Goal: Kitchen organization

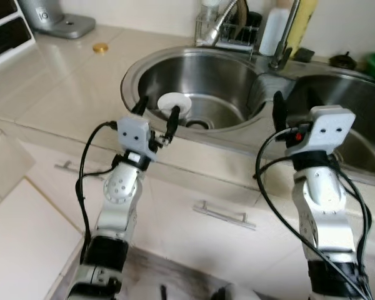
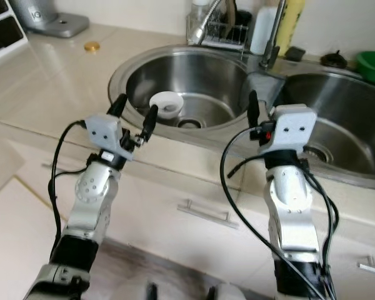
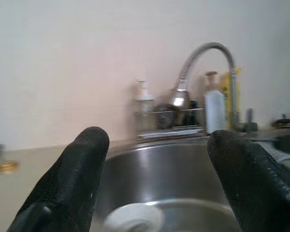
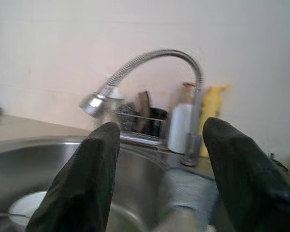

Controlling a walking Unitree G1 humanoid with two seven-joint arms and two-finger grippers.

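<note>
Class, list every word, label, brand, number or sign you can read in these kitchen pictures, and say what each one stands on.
No text can be read with certainty.
Grey appliance at the back of the counter: a small mark on its front, too blurred to read.
White bottle and yellow bottle behind the sink: no legible label.
White cup in the sink: no print visible.
Left hand and right hand: no markings legible.

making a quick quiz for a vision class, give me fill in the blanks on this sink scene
1. The white bowl sits in the ____ basin of the double sink.
2. The left end effector has its fingers ____.
3. The small gold-coloured lid lies on the ____.

Missing words: left; open; counter
</note>
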